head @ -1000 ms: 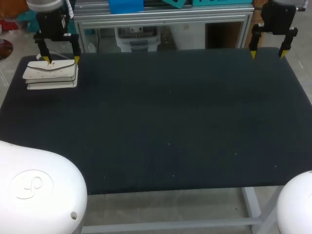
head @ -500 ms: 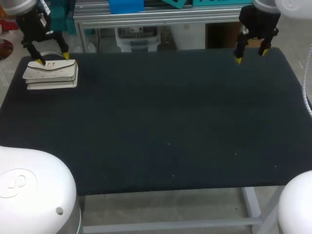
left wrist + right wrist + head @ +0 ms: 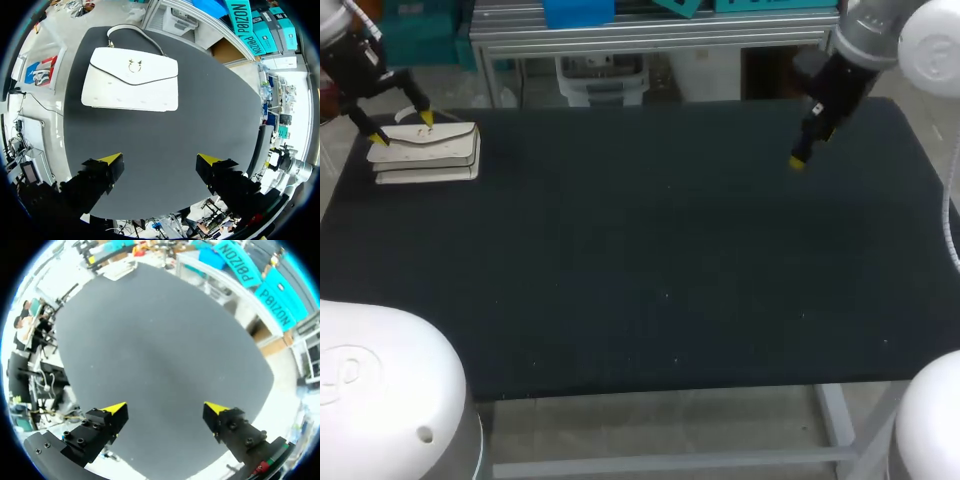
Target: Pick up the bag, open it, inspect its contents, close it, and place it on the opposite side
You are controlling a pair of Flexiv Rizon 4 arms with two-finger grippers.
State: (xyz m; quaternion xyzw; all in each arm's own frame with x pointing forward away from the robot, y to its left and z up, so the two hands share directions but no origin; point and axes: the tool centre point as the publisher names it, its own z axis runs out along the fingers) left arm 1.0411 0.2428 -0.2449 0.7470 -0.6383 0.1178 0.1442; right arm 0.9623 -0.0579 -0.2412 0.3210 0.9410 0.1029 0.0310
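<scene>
Left claw [image 3: 160,160]: fingers spread wide, nothing between them, both yellow tips clear of any object. In the head view the left claw [image 3: 402,128] sits at the far left corner of the surface [image 3: 660,260], over the far edge of the handbag [image 3: 425,155]. Contact with the handbag cannot be confirmed from that view. The left wrist view shows the handbag [image 3: 131,79] ahead of the fingers and apart from them.

Handbag: white, lying flat on the dark surface, front flap down. A small gold clasp [image 3: 133,64] sits at the middle of the flap. The carrying handle [image 3: 132,30] arcs out from the side of the bag farthest from the claw and rests on the surface.

Right claw [image 3: 165,410]: fingers spread wide and empty, with only bare dark surface ahead of them. In the head view the right claw [image 3: 800,158] hangs over the far right part of the surface, seen edge-on with one yellow tip visible, well apart from the handbag.
</scene>
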